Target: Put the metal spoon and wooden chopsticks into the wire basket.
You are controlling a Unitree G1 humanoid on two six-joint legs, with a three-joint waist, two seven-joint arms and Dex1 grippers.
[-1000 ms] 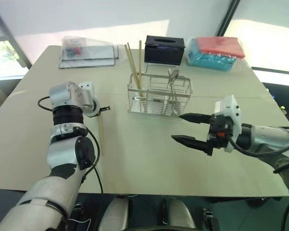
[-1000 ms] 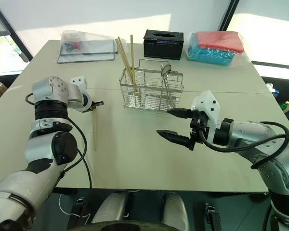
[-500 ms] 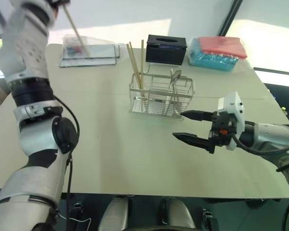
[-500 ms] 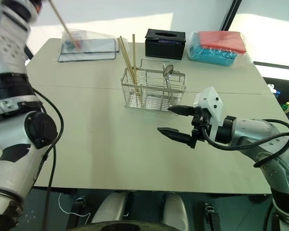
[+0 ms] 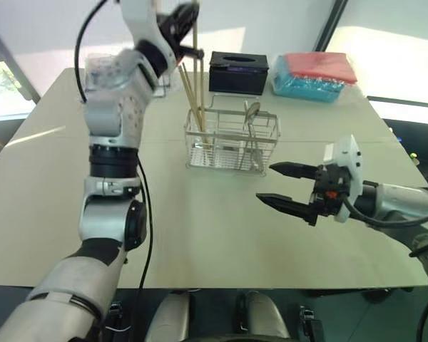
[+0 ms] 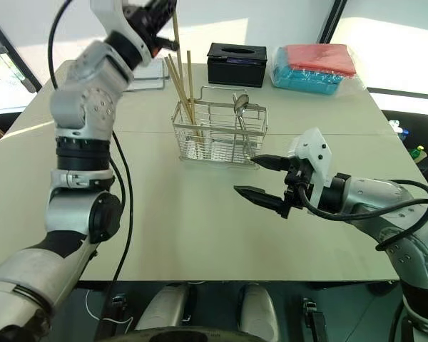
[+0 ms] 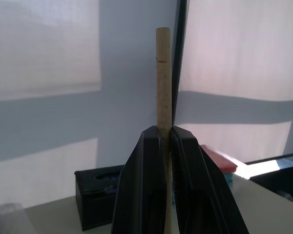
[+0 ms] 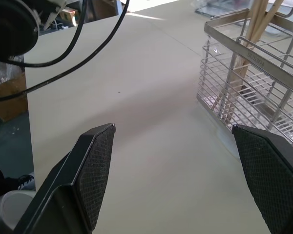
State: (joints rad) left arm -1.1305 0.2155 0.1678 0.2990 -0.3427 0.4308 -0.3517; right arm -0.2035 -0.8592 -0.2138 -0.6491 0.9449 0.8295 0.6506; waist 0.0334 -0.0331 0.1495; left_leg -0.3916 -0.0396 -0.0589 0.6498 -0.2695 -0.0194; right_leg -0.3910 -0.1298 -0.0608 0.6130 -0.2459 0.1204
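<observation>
Left eye view: left gripper clamps one chopstick near-upright, basket directly below its lower tip; right gripper, nearer, stands spread and holds nothing.

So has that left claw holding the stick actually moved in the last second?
Yes. The left gripper, shut on a wooden chopstick, rose from the table to above the wire basket.

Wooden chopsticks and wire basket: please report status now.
Left gripper shut on one chopstick, raised over wire basket. Right gripper open, empty. Spoon and other chopsticks already in basket.
</observation>
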